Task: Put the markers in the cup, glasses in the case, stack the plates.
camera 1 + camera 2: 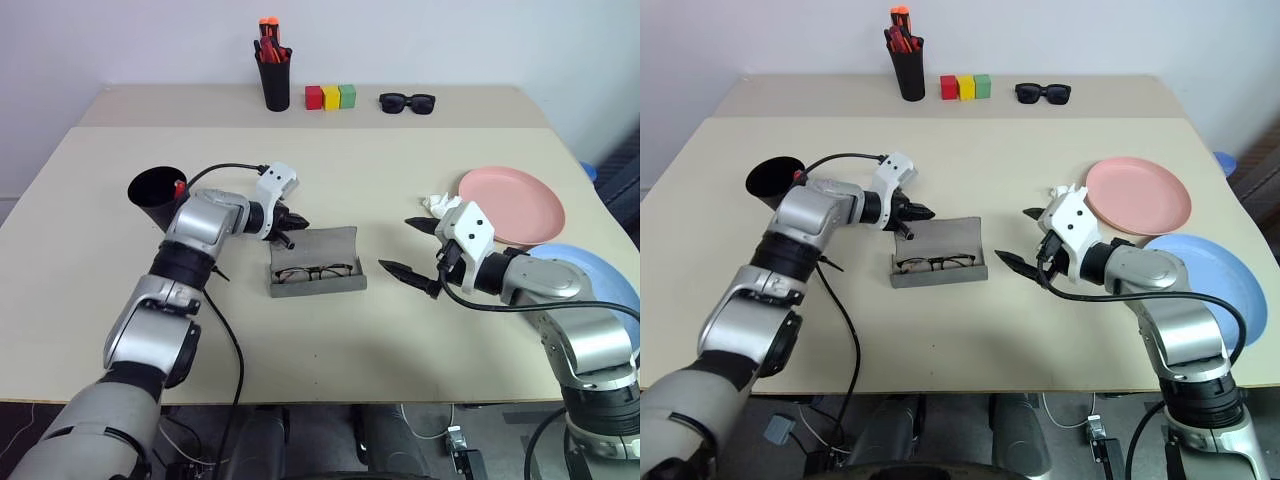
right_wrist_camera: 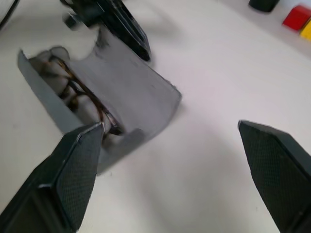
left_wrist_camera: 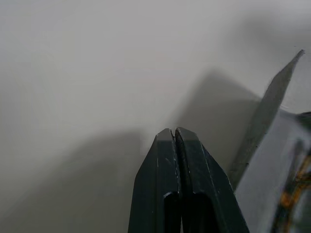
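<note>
Glasses [image 1: 314,271] lie in the open case [image 1: 316,263]; closing step. My left hand [image 1: 290,228], fingers together, sits at the lid's back edge. Right hand [image 1: 412,248] spread, beside case. Next: push lid shut.

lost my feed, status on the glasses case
Left gripper shut at open case lid. Right gripper open, empty. Glasses inside case. Nothing blocking.

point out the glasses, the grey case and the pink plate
glasses [image 1: 315,271], left eye view, on the bridge between the lenses.
grey case [image 1: 325,243], left eye view, on the open lid's inner face.
pink plate [image 1: 1138,194], right eye view, on the plate's bare middle.
</note>
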Robot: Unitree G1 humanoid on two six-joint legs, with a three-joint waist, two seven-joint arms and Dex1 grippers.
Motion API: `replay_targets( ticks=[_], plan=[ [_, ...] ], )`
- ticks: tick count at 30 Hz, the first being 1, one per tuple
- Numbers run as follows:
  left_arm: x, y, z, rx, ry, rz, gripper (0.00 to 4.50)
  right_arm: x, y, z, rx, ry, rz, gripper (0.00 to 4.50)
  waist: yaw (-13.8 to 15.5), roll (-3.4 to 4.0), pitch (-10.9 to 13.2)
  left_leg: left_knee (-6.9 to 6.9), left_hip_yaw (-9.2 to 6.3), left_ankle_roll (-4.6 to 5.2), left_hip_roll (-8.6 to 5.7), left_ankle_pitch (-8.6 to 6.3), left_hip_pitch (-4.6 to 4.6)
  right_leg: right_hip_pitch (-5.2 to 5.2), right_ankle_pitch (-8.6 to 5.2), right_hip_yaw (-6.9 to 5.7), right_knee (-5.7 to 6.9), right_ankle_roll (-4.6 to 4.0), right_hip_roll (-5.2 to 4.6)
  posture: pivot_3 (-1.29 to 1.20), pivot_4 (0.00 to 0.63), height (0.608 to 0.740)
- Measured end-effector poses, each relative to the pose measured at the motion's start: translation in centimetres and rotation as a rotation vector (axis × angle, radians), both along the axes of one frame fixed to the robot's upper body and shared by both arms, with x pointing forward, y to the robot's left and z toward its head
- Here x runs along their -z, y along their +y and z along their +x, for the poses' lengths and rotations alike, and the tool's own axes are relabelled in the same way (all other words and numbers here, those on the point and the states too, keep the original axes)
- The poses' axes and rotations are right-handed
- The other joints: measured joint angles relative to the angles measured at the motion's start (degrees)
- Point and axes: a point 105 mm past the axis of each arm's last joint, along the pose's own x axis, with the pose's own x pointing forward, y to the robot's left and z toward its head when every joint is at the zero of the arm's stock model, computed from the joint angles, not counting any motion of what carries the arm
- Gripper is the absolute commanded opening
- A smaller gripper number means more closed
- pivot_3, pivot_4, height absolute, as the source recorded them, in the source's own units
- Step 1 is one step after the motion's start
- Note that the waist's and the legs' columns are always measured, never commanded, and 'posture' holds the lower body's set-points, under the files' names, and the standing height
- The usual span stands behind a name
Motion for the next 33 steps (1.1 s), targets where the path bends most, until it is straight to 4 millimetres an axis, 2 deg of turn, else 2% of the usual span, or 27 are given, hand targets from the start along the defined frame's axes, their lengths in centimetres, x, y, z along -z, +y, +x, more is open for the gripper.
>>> replay_targets(
  ticks=[3, 10, 16, 22, 25, 28, 33],
  plan=[
    [-0.1, -0.5, -1.5, 0.069, -0.015, 0.002, 0.02, 0.2, 0.1, 0.2, -0.006, 0.003, 0.0, 4.5, 0.1, 0.01, 0.0, 0.04, 0.0, 0.0, 0.0, 0.0, 0.01, 0.02, 0.0, 0.0, 0.01, 0.0, 0.0, 0.0, 0.15, 0.74],
    [0.1, 0.0, -4.6, 0.175, -0.042, 0.027, 0.02, 0.6, 0.3, 0.6, -0.015, 0.011, -0.001, 4.5, 0.0, 0.02, 0.0, 0.03, 0.0, 0.0, 0.0, 0.0, 0.04, 0.03, 0.0, 0.01, 0.02, -0.01, 0.0, 0.0, 0.15, 0.74],
    [1.2, 1.3, -6.7, 0.204, -0.013, 0.051, 0.02, 0.4, 0.3, 0.8, -0.019, -0.002, 0.001, 4.5, 0.0, 0.01, 0.0, 0.03, 0.0, 0.01, 0.01, 0.0, 0.04, 0.04, 0.0, 0.01, 0.02, -0.02, 0.0, 0.0, 0.15, 0.74],
    [1.3, 2.4, -8.4, 0.225, -0.05, 0.109, 0.02, 0.8, -0.1, 1.4, -0.008, 0.002, 0.0, 4.5, -0.1, 0.03, 0.0, 0.01, 0.02, 0.01, 0.02, 0.0, 0.08, 0.04, -0.01, 0.02, 0.02, -0.03, 0.0, 0.0, 0.15, 0.74],
    [1.4, 2.6, -8.5, 0.204, -0.062, 0.089, 0.02, 0.6, 0.0, 1.9, -0.012, -0.002, -0.002, 4.5, 0.0, 0.03, 0.0, 0.02, 0.02, 0.01, 0.02, 0.0, 0.1, 0.07, -0.01, 0.03, 0.01, -0.03, 0.0, 0.0, 0.15, 0.74],
    [1.3, 2.4, -7.8, 0.148, -0.111, 0.023, 0.02, 0.6, -0.1, 2.5, -0.008, -0.005, -0.005, 4.5, 0.1, 0.03, 0.0, 0.03, 0.02, 0.01, 0.01, 0.0, 0.09, 0.07, -0.01, 0.03, 0.01, -0.03, 0.0, 0.0, 0.15, 0.74],
    [-1.1, 2.9, -5.9, 0.024, -0.243, -0.103, 0.02, 0.2, -1.3, 3.9, 0.052, -0.029, -0.044, 4.5, 0.1, 0.02, 0.0, 0.03, 0.03, 0.01, 0.01, 0.0, 0.08, 0.06, 0.0, 0.03, 0.01, -0.03, -0.01, 0.0, 0.15, 0.74]
  ],
)
